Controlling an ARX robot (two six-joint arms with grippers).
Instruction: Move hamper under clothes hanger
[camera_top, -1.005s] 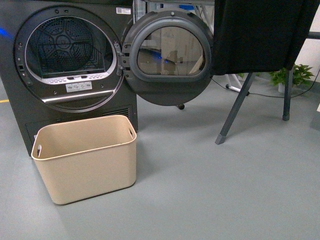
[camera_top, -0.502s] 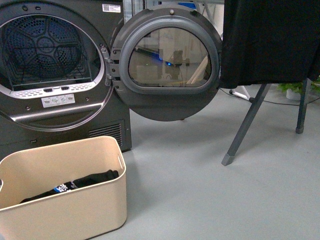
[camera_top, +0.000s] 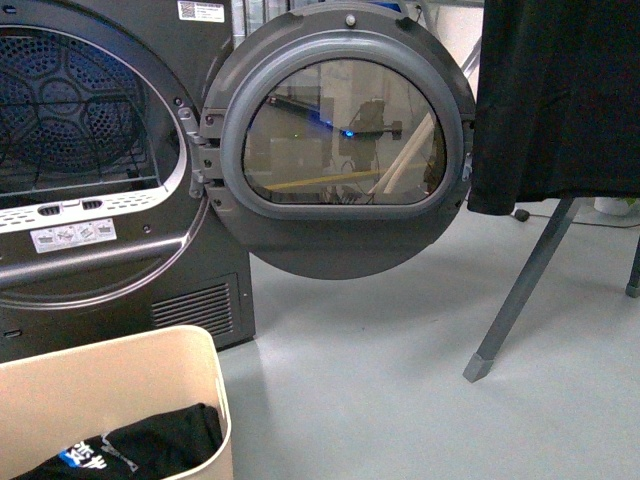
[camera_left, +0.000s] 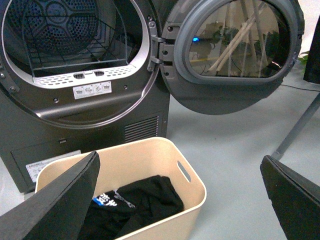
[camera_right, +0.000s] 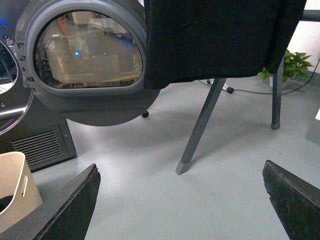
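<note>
Hamper (camera_top: 100, 392) on grey floor (camera_top: 380, 400); left end effector (camera_left: 180, 157), right end effector (camera_right: 181, 166) agape, empty.

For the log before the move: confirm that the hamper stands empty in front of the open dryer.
Not empty: the hamper holds black clothing, as the left wrist view shows. It does stand in front of the open dryer.

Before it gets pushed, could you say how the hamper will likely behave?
The hamper looks like stiff plastic, so it should keep its shape. Holding only dark clothing, it is probably light and may slide on the smooth floor.
</note>
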